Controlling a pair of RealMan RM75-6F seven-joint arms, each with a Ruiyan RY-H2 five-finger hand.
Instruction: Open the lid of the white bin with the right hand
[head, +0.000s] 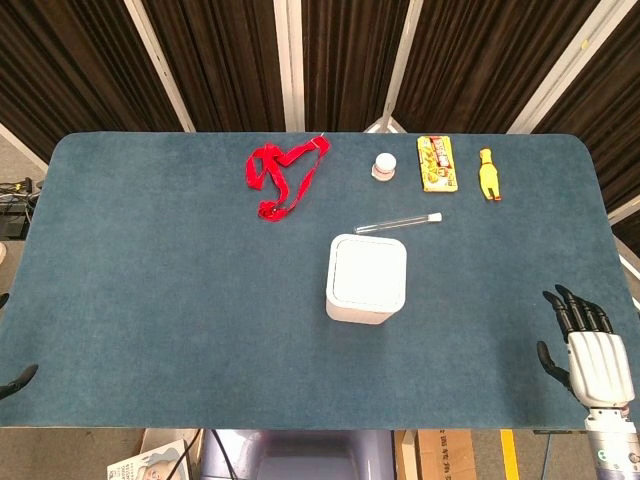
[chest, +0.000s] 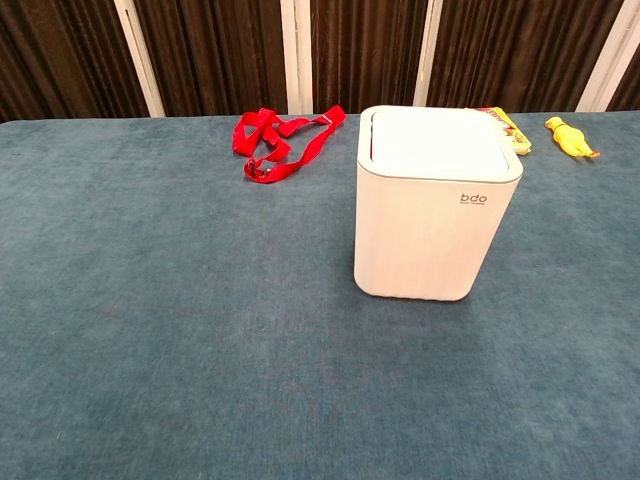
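Right hand (head: 592, 352) low at the table's right edge, fingers spread, holding nothing. White bin (head: 366, 279) well off to its left, lid (head: 367, 273) shut. Only left hand (head: 14, 380) fingertips showing, state unclear

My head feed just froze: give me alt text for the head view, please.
A closed white bin stands mid-table, with the right hand open at the near right edge, well clear of it. Behind the bin lie a clear tube and a red strap.
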